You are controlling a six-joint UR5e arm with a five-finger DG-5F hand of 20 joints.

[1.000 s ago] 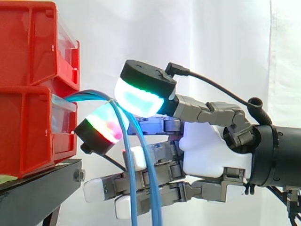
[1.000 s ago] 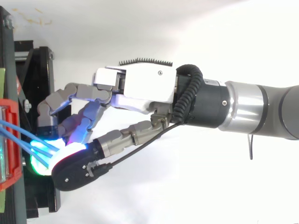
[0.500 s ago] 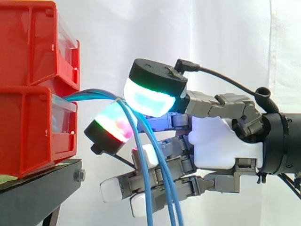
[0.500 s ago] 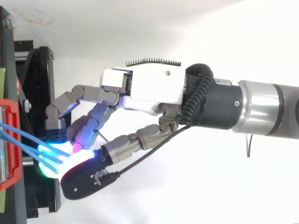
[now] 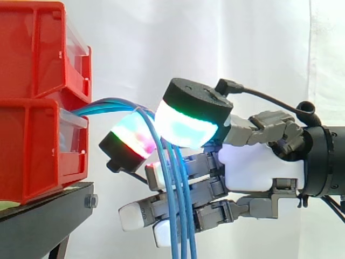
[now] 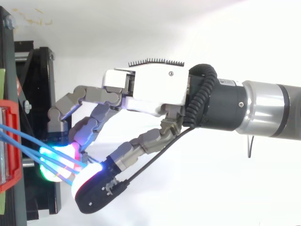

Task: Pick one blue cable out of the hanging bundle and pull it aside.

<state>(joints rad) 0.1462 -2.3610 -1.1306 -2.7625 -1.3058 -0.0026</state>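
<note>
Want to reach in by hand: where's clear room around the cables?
Free: above the robot hand, beside the upper red bin, before the white curtain; in the top view, either side of the arm. Crowded: lower bin front to the glowing pads, where the blue cables run into the pinch and hang past the lower fingers.

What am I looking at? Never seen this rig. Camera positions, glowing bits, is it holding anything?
A robot arm with a mechanical hand. One camera looks level from the side, the other straight down; same moment. The glowing pads are the hand's own fingertips, not lamps. At the left, red bins sit on a black stand. Out of the lower bin come blue cables that hang down. The fingers are curled, with several cables running between the thumb and one fingertip, apparently pinched.
</note>
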